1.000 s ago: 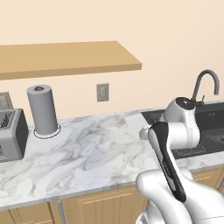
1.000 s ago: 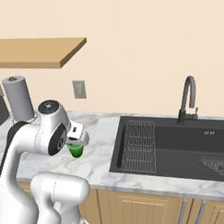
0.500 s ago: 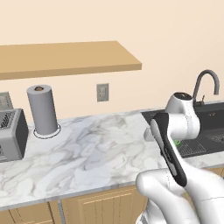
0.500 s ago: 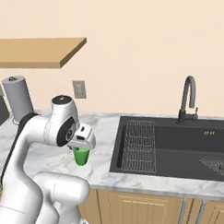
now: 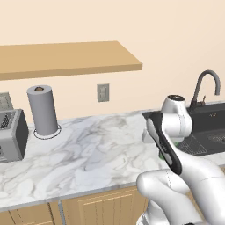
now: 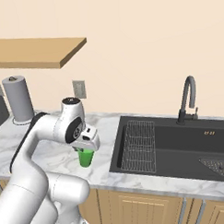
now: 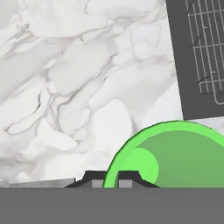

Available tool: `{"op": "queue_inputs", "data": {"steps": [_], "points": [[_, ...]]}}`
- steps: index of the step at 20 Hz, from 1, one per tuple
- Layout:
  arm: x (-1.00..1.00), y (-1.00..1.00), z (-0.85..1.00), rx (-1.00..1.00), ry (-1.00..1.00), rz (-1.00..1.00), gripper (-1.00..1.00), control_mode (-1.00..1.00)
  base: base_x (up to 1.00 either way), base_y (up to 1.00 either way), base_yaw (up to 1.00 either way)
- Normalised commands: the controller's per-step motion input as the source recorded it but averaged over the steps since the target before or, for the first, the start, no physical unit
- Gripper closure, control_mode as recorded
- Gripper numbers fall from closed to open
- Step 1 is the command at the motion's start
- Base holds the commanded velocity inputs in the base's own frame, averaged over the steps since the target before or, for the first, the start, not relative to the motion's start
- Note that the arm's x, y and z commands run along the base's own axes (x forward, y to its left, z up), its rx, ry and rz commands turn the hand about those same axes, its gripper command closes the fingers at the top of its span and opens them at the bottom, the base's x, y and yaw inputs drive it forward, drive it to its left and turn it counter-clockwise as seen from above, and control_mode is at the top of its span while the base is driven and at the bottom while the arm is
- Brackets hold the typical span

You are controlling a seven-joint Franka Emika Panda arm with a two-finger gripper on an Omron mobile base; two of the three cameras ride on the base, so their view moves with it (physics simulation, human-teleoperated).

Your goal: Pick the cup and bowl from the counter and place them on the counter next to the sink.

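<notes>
My gripper is shut on the rim of the small green cup, which hangs upright below the hand. It is just above or on the white marble counter, a little left of the black sink; I cannot tell whether it touches. In the hand view the cup opens towards me, its rim pinched in the gripper, with marble counter beneath and the sink's edge to the right. The bowl is out of view.
A wire rack lies in the sink's left half and a dark gooseneck faucet stands behind it. Farther left on the counter are a paper towel roll and a toaster, under a wooden shelf.
The hand has carried the cup a little towards the sink and the counter's front, and lowered it closer to the marble. The jaws have stayed shut.
</notes>
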Motion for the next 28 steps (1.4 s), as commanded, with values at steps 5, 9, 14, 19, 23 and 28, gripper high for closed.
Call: {"op": "queue_inputs", "data": {"steps": [5,9,14,19,23,28], "points": [[0.23,0.0,-0.28,0.0,0.0,-0.01,1.0,-1.0,0.0,0.0,0.0],[0.22,-0.01,-0.15,0.0,0.0,-0.01,1.0,-1.0,0.0,0.0,0.0],[0.27,-0.07,-0.23,0.0,0.0,-0.02,1.0,-1.0,0.0,0.0,0.0],[0.24,-0.07,-0.29,0.0,0.0,-0.02,1.0,-1.0,0.0,0.0,0.0],[0.17,-0.08,-0.36,0.0,0.0,-0.01,1.0,-1.0,0.0,0.0,0.0],[0.14,-0.05,-0.3,0.0,0.0,-0.01,1.0,-1.0,0.0,0.0,0.0]]}}
